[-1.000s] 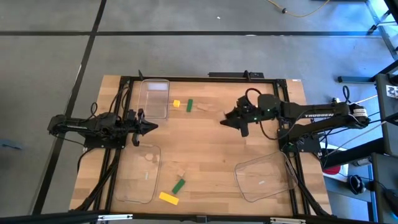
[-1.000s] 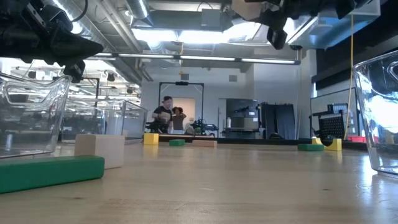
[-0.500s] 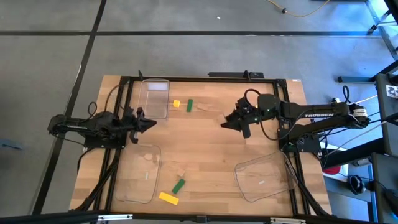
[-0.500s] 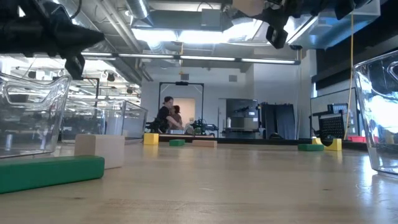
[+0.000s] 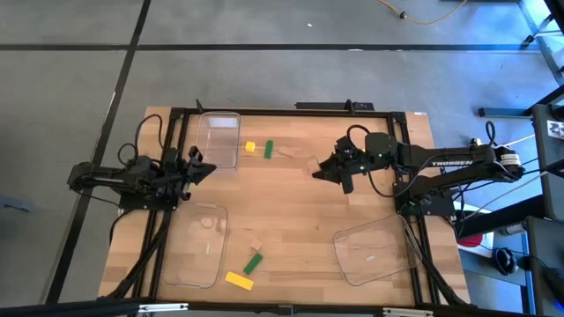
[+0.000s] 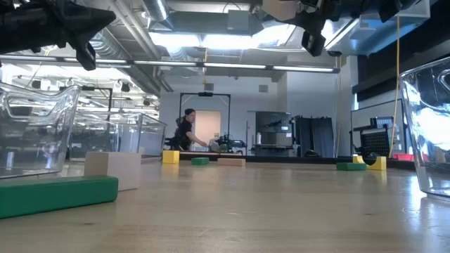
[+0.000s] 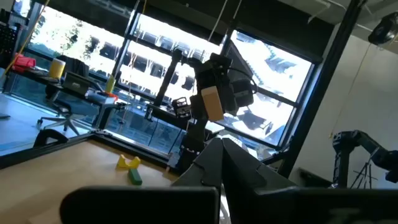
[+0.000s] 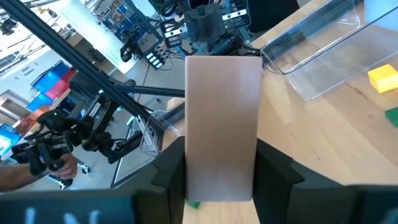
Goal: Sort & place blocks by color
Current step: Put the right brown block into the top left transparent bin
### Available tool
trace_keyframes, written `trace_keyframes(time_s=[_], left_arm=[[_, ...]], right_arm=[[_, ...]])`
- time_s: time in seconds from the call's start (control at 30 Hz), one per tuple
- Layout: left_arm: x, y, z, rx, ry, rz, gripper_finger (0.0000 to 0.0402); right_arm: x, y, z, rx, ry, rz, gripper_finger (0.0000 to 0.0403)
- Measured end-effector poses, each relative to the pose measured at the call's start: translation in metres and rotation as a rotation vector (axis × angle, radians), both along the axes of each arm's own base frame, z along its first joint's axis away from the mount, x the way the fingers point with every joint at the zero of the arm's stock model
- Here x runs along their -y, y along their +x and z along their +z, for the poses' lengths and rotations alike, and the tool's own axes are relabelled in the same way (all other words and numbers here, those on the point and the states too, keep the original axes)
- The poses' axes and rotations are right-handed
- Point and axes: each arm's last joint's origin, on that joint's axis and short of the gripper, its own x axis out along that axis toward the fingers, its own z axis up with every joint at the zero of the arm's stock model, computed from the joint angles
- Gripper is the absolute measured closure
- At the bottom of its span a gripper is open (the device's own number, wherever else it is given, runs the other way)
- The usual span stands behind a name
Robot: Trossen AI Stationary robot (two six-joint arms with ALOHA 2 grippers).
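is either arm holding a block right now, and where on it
The right gripper holds a tan block by its lower end, lifted above the table. The left gripper is shut and empty.

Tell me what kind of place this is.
Likely a robotics lab or workshop: a wooden table in a black frame, exposed ceiling ducts, and more robot arms on stands behind.
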Motion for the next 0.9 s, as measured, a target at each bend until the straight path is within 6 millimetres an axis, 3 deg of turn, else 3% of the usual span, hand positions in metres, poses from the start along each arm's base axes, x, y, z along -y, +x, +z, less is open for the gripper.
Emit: trace_keyframes(time_s=[0.13, 0.23, 0.37, 0.67, 0.9], left_arm=[[-0.005, -0.005, 0.009, 0.106, -0.100, 0.126, 0.0401], [-0.004, -0.002, 0.017, 0.060, -0.098, 0.127, 0.0401], [-0.004, 0.009, 0.045, -0.034, -0.098, 0.149, 0.0390], [-0.001, 0.077, 0.103, -0.417, 0.024, 0.183, 0.0285], [0.003, 0.123, 0.127, -0.469, 0.110, 0.152, 0.0228]], right_arm=[[0.000, 0.000, 0.000, 0.002, -0.013, 0.003, 0.0273], [0.000, 0.000, 0.001, 0.014, -0.047, 0.020, 0.0273], [-0.001, 0.000, 0.003, 0.050, -0.079, 0.050, 0.0273], [-0.002, 0.001, 0.008, 0.107, -0.143, 0.105, 0.0273], [-0.002, 0.001, 0.008, 0.123, -0.222, 0.125, 0.0273]])
